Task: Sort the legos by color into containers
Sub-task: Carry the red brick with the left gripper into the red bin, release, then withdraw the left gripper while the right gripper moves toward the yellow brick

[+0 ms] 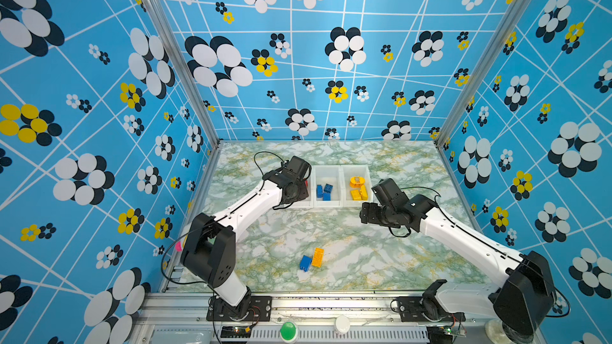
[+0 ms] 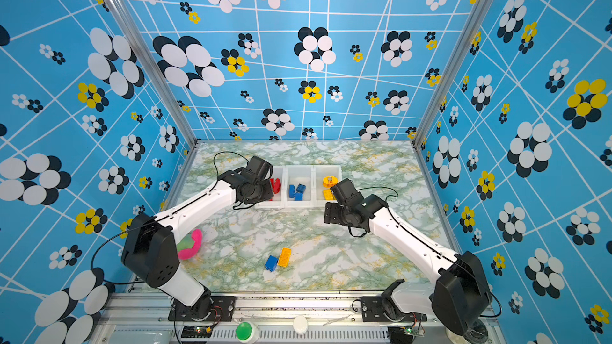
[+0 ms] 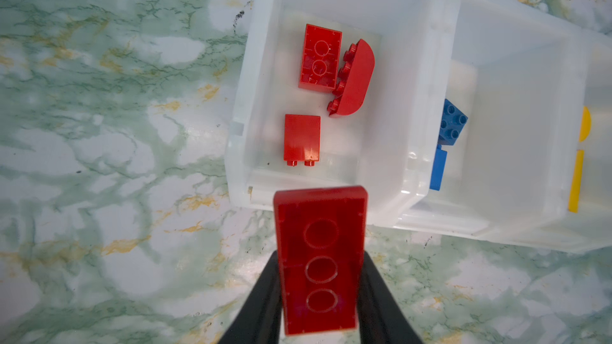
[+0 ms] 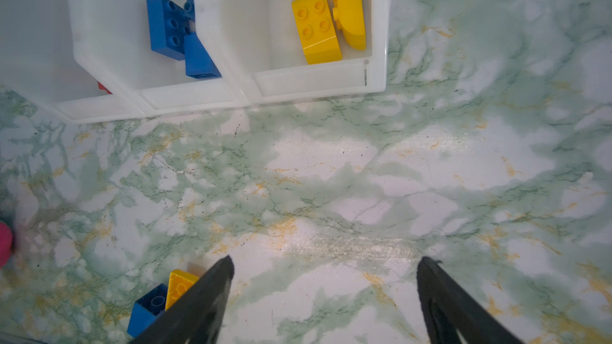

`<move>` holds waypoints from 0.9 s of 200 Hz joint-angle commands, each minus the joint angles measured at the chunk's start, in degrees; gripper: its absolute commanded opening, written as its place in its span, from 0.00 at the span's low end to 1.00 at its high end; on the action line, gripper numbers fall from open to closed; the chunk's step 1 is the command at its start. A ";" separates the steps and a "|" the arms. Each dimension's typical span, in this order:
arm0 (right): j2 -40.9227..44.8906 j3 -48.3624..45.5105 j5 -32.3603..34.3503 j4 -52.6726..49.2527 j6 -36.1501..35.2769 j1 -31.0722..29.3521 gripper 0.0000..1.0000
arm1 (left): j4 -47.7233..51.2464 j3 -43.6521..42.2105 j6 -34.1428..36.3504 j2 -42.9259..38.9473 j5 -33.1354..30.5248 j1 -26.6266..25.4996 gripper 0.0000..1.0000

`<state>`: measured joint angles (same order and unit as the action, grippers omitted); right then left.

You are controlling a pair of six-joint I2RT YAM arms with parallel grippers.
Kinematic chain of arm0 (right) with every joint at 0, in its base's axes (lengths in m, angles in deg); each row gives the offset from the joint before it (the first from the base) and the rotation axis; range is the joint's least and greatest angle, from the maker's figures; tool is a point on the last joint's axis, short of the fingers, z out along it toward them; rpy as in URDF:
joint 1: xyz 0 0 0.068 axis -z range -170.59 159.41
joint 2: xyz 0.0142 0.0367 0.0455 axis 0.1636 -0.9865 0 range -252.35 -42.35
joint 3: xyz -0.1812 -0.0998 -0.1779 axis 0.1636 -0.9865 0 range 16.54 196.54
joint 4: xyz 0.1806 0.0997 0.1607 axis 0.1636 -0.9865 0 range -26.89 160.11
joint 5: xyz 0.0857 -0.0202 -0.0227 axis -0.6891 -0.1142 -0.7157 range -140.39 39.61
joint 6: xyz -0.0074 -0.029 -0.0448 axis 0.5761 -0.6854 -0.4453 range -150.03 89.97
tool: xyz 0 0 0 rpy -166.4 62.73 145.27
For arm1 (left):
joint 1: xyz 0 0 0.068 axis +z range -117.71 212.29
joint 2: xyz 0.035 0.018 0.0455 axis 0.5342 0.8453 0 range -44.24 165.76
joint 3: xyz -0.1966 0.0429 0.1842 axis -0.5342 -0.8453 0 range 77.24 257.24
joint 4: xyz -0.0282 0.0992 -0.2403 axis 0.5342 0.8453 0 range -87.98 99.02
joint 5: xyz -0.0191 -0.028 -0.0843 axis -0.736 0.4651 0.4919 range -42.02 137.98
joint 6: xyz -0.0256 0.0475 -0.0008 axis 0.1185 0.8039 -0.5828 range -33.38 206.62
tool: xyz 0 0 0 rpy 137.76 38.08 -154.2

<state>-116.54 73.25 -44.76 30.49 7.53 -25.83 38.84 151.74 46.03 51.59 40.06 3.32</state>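
Red brick (image 3: 319, 249) gripped in left claw (image 3: 320, 269) — above edge of containers (image 3: 235, 134).

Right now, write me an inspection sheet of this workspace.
Surface: green-veined marble tabletop, no spills seen.
Job's things: three joined white bins; red bricks in one end bin, blue bricks in the middle, yellow pieces in the other end; a blue brick and a yellow brick loose on the table, touching.
Clutter: pink and green plush toy beside the left arm.
Pincers: left pincer shut on a long red brick by the red bricks' bin; right pincer open, empty.
Cables: black cable looping off each wrist, clear of the bricks.
Surroundings: blue flowered walls; green button on front rail.
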 commanded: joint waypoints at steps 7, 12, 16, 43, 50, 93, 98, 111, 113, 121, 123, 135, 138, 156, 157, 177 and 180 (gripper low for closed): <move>0.90 0.83 0.30 -0.77 0.48 -0.43 0.89 | -0.02 4.98 5.09 5.06 -0.52 0.99 0.21; 0.98 0.77 0.35 -0.77 0.48 -0.41 0.89 | 0.17 5.87 5.41 5.95 -0.95 1.10 0.21; 0.98 0.70 0.30 -0.75 0.43 -0.43 0.89 | 0.24 6.46 5.78 6.65 -1.23 1.19 0.21; 0.98 0.61 0.26 -0.77 0.53 -0.44 0.89 | 1.12 9.93 7.12 10.12 -2.25 2.12 0.21; 1.02 0.60 0.26 -0.73 0.50 -0.36 0.89 | 1.38 10.58 7.47 11.65 -2.61 2.25 0.22; 0.90 0.76 0.16 -0.73 0.46 -0.39 0.89 | 1.60 12.07 8.41 14.73 -4.19 2.76 0.36; 0.89 0.74 0.17 -0.81 0.41 -0.44 0.89 | 1.54 11.99 8.42 14.73 -4.27 2.82 0.41; 0.89 0.83 0.11 -0.84 0.45 -0.42 0.89 | 1.33 11.73 8.45 14.60 -4.47 2.78 0.49; 0.89 0.85 0.13 -0.82 0.42 -0.43 0.89 | 1.26 11.68 8.39 14.50 -4.53 2.76 0.50; 0.85 0.83 0.16 -0.84 0.41 -0.43 0.89 | 1.15 11.49 8.37 14.30 -4.56 2.77 0.53; 0.82 0.81 0.08 -0.82 0.41 -0.39 0.89 | 1.11 11.42 8.37 14.21 -4.56 2.80 0.54; 0.80 0.93 0.08 -0.86 0.41 -0.38 0.89 | 0.81 11.00 8.22 13.74 -4.26 2.80 0.55; 0.80 0.93 -0.04 -0.82 0.48 -0.41 0.89 | 0.68 10.86 8.15 13.50 -4.21 2.78 0.55; 0.81 1.09 -0.05 -0.84 0.50 -0.37 0.89 | 0.18 10.04 7.93 12.34 -3.92 2.69 0.55; 0.80 1.11 -0.03 -0.82 0.50 -0.41 0.89 | 0.18 10.00 7.92 12.31 -3.93 2.69 0.55; 0.80 1.21 -0.09 -0.90 0.58 -0.41 0.89 | -0.07 9.36 7.83 10.95 -3.70 2.56 0.55; 0.80 1.21 -0.17 -0.90 0.58 -0.39 0.89 | -0.08 9.28 7.77 10.79 -3.68 2.57 0.55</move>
<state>-116.54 73.27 -44.76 30.49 7.55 -25.83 38.99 162.10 53.68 65.51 36.80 5.72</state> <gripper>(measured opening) 0.893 0.550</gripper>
